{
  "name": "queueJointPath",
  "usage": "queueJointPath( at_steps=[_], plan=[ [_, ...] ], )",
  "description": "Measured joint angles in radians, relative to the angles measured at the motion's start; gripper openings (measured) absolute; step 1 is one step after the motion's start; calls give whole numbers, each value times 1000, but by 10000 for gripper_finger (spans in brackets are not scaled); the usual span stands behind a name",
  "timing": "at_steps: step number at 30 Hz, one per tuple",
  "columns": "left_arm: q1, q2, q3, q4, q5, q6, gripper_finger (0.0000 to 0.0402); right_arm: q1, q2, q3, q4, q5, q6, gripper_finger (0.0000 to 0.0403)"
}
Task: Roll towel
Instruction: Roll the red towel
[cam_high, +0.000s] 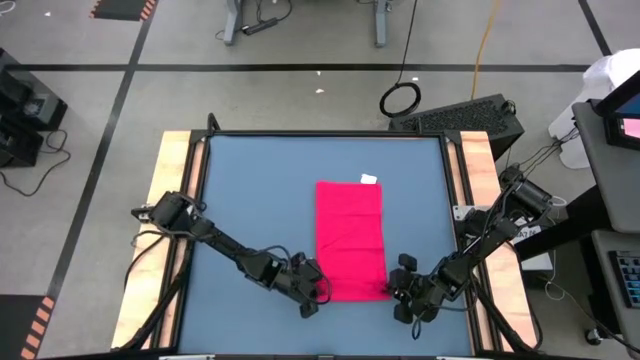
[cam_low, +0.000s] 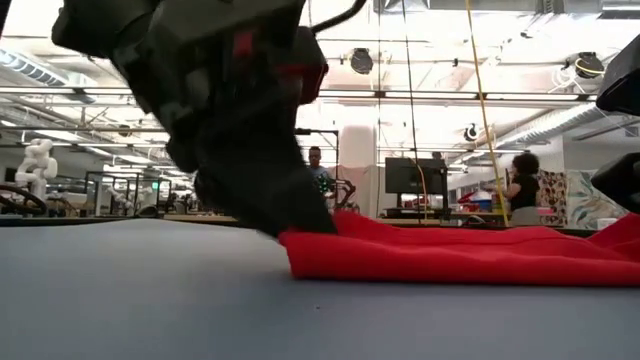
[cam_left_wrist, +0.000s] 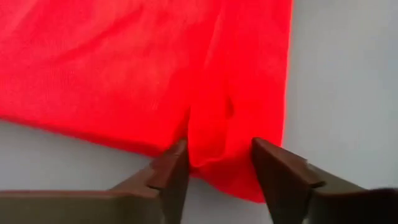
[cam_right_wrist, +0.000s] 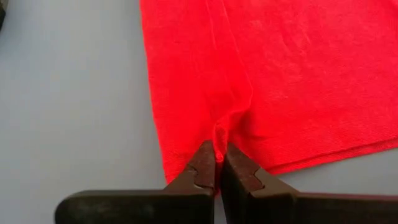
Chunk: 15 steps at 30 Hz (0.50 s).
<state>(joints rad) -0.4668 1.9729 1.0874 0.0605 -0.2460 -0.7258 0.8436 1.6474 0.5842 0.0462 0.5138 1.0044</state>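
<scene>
Blue tabletop (cam_high: 260, 190) with wooden side edges, the pinkish-red towel (cam_high: 350, 235) flat on it, white tag (cam_high: 369, 179) at far edge.

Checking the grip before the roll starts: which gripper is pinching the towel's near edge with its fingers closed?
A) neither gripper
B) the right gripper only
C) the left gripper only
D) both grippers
B: the right gripper has its fingers closed on a pinch of the towel, while the left gripper stands at the same edge with its fingers apart, a fold of cloth lying loose between them.
</scene>
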Motion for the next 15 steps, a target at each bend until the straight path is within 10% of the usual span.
queueJointPath(
  at_steps=[15],
  plan=[
    [-192,8,2,263,-416,276,213,0,2,-2,-3,-5,1,0]
  ],
)
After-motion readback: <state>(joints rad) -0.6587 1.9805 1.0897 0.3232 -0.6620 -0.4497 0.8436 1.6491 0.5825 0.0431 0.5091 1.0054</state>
